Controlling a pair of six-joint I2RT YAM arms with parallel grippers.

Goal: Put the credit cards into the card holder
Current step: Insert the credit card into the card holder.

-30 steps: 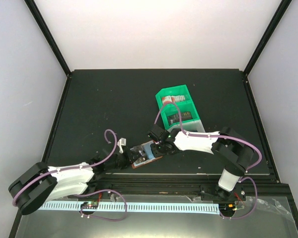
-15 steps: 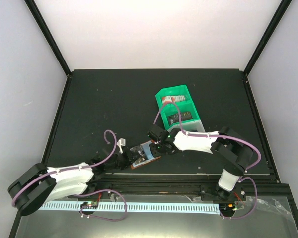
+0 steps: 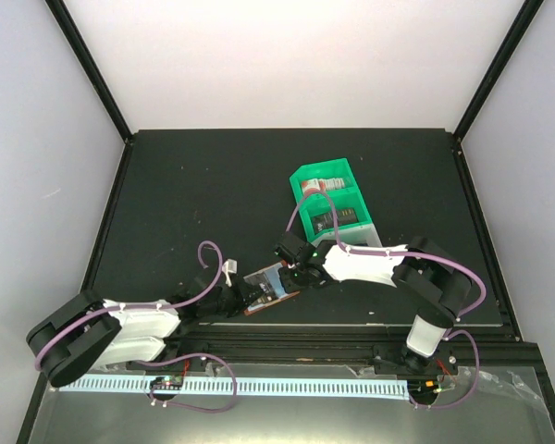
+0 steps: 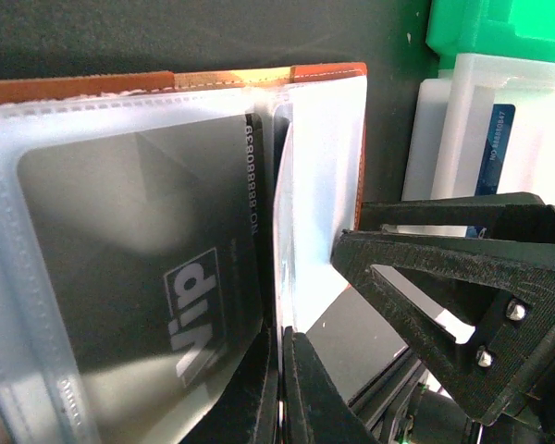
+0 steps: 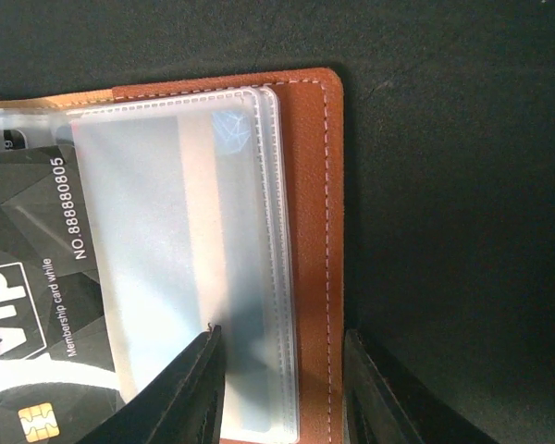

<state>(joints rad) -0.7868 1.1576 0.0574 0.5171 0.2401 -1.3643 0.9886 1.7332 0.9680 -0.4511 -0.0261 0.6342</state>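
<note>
The brown card holder [image 3: 265, 288] lies open near the table's front edge, between my two grippers. My left gripper [image 4: 283, 347] is shut on one of its clear sleeves [image 4: 314, 203]. A dark grey VIP card [image 4: 139, 268] sits in the sleeve beside it and also shows in the right wrist view [image 5: 37, 277]. A pale card [image 5: 166, 277] sits in the right sleeve. My right gripper [image 5: 282, 375] is open, its jaws either side of the holder's right leather edge [image 5: 313, 222]. More credit cards [image 3: 337, 219] stand in the green tray [image 3: 300, 175].
The green-and-white divided tray stands behind and to the right of the holder, with red-and-white cards [image 3: 315, 186] in its back compartment. In the left wrist view a blue card [image 4: 500, 139] shows in its white front part. The table's front rail [image 3: 287, 326] is close in front of the holder.
The left arm's rear links have swung up and right, while its gripper has stayed at the holder. The right arm has barely moved.
</note>
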